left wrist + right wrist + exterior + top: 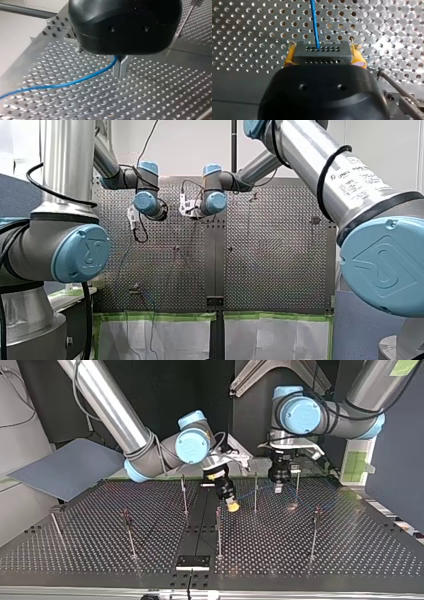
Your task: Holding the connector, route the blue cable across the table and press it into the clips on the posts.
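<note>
Since the blue cable is thin and limp, I judge it light and easily kinked, sagging wherever it is unsupported. It is best guided by a light pinch close to each clip, while the pull is taken at its rigid end. That end, a dark grey connector drilled with rows of holes, sits clamped between the yellow pads of my right gripper, just right of centre in the top view, with the cable leaving straight ahead of it. Further along, my left gripper has its metal fingers drawn narrow around the cable, low over the perforated table. Slim posts stand near both grippers; their clips are too small to read.
</note>
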